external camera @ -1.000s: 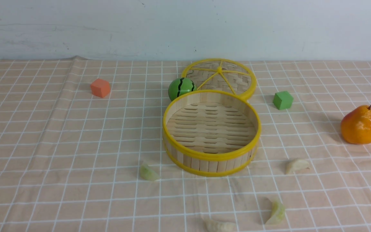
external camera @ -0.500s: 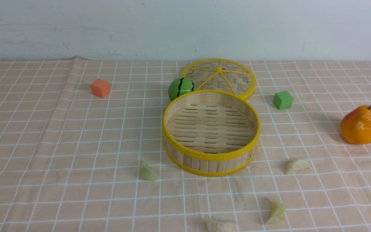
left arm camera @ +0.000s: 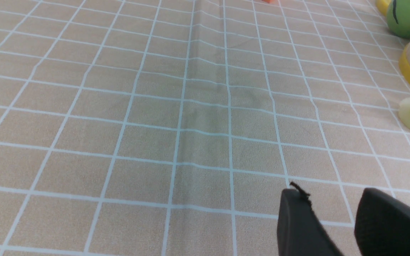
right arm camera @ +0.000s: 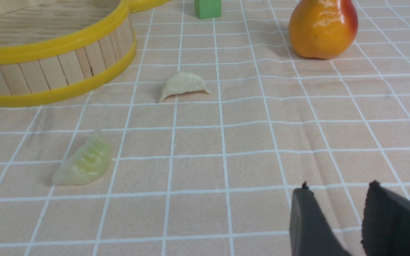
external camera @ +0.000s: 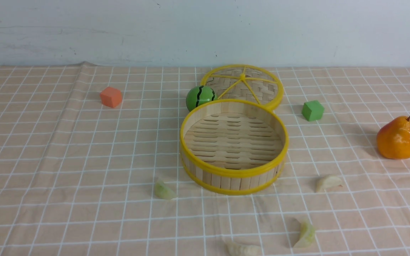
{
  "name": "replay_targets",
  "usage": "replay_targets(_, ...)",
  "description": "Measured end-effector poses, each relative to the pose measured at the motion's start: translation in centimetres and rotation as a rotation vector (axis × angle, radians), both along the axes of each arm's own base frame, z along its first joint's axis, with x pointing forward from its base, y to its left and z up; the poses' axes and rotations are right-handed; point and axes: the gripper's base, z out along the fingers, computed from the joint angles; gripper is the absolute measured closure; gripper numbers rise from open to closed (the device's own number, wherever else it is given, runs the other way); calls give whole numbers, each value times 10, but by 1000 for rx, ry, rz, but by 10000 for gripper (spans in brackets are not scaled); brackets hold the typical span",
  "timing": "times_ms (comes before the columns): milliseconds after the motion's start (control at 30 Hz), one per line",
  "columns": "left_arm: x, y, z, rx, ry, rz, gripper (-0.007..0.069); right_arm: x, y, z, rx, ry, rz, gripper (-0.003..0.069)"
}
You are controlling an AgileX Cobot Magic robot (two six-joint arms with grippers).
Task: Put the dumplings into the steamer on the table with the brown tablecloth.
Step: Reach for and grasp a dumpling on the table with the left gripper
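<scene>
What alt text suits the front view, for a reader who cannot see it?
An empty bamboo steamer sits on a tan grid tablecloth, four dumplings lying loose in front of it. Behind: lid, green ball; orange cube left, green cube and pear right.

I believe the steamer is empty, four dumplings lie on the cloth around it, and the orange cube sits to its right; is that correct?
Not quite: the orange cube sits to the left of the steamer, as the front view shows. The rest holds: the steamer is empty and four dumplings lie on the cloth around it.
</scene>
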Motion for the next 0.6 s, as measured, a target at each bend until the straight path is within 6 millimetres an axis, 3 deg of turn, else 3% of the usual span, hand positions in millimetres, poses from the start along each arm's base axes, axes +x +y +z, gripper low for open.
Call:
replay_targets(267, 0, -1, 2, -59, -17, 7, 386, 0, 1, 0, 70, 2, -7, 420)
replay_targets(367, 2, -8, 7, -507, -57, 48, 386, 0, 9, 1, 457, 26, -41, 420)
replay_targets(400, 2, -9, 8, -567, -58, 51, 386, 0, 10, 1, 504, 29, -42, 420)
replay_targets(500, 2, -15, 16, -1134, -60, 102, 386, -1, 20, 3, 1010, 99, -88, 420)
replay_targets(600, 2, -16, 18, -1300, -50, 111, 386, -2, 24, 5, 1224, 135, -101, 420)
